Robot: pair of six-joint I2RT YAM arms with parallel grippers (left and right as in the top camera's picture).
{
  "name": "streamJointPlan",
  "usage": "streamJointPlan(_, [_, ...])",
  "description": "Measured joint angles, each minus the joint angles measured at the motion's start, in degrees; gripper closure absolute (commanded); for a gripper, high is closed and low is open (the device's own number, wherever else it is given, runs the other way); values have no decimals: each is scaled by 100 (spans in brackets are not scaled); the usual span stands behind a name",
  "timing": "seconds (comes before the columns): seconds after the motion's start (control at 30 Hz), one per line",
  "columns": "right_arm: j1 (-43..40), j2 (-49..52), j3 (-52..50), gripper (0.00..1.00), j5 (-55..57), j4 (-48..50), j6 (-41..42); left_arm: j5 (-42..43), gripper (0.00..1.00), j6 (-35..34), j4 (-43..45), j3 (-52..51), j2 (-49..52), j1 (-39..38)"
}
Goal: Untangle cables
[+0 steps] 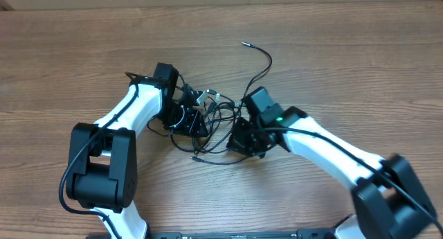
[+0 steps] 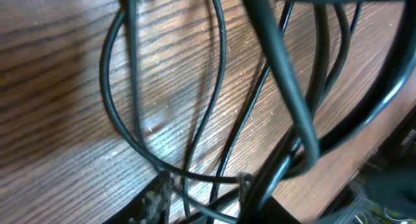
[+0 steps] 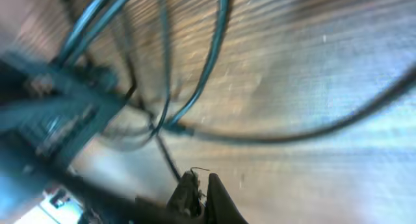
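Low in the frame, the two white arms reach up toward the middle, where the left tool (image 1: 188,116) and the right tool (image 1: 239,140) meet from either side over the cables (image 1: 211,113), a knot of thin black cords lying on the wooden tabletop (image 1: 346,59). In the left wrist view the left tool's fingers (image 2: 156,199) stand apart with cord strands crossing between them. In the blurred right wrist view the right tool's fingertips (image 3: 190,193) sit close together, and whether they pinch a cord I cannot tell. Farther up, one loose cord curves away to a plug end (image 1: 243,42) at upper centre.
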Motion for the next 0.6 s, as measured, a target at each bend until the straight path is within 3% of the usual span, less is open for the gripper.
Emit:
streamJointPlan(0.13, [-142,-470,0,96,-374,-103,-479,-22,93,-94,114,0,0,0])
streamJointPlan(0.37, [-330,-839,0,96,-1475,516,-1478,-24,94,-116,330,0,0,0])
streamJointPlan(0.6, [-363,-883,0,96,-3018,2122,-2013,-33,93,-129,542,0,0,0])
